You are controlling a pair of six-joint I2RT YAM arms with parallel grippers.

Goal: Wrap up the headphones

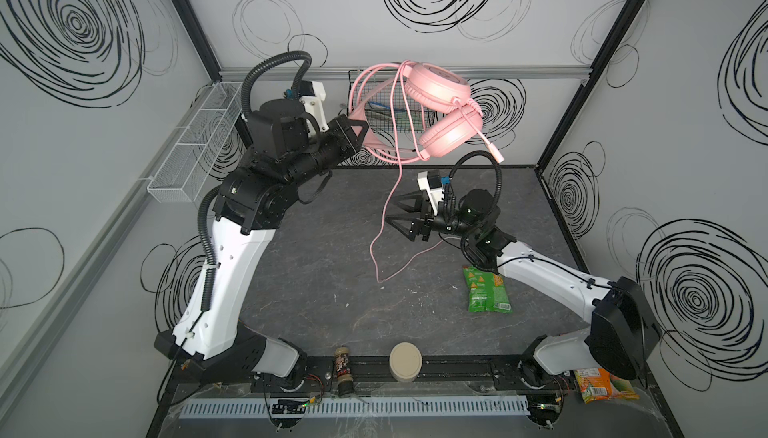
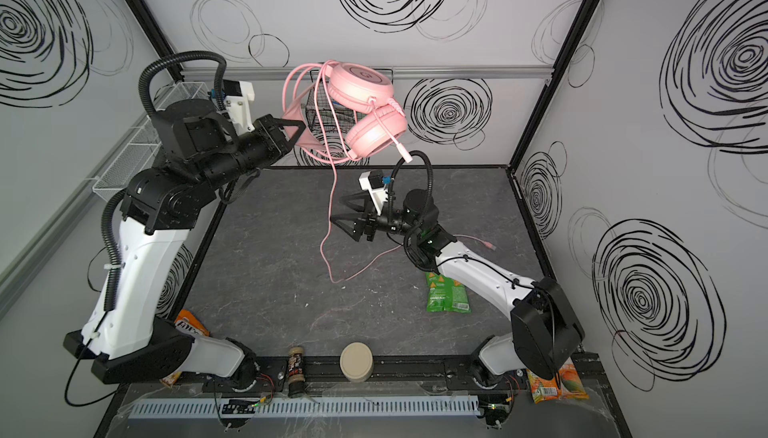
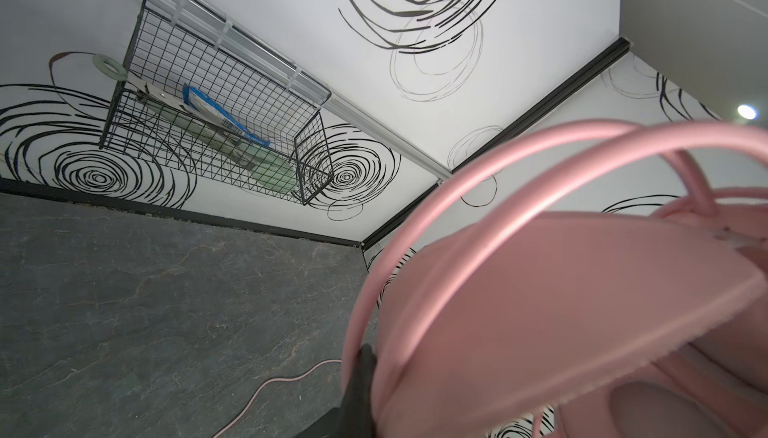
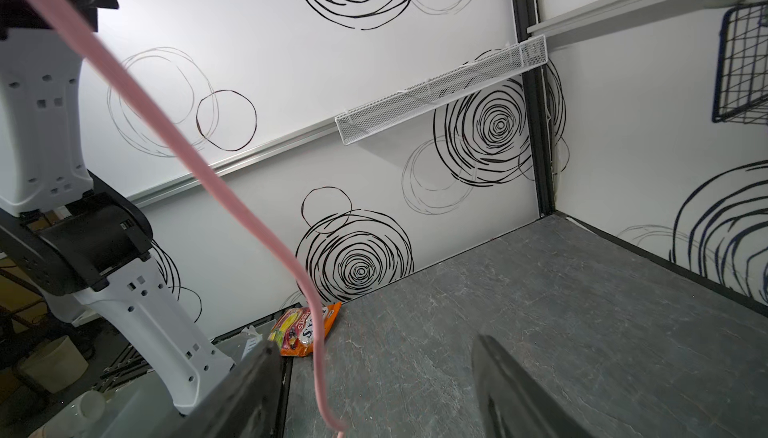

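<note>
Top view: left gripper [image 1: 361, 130] clamping headphones [image 1: 440, 83]; right gripper [image 1: 391, 210] spread, cable [image 1: 374, 257] unheld; risk: slack loops unwind.

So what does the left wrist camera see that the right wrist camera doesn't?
Only the left wrist view shows the headphones, close up, their pink headband filling much of the frame, and a blue packet in the basket. Only the right wrist view shows the right gripper with its jaws apart, a white mesh shelf, an orange snack bag and the left arm. Both show the pink cable, the black wire basket on the wall and the grey table.
</note>
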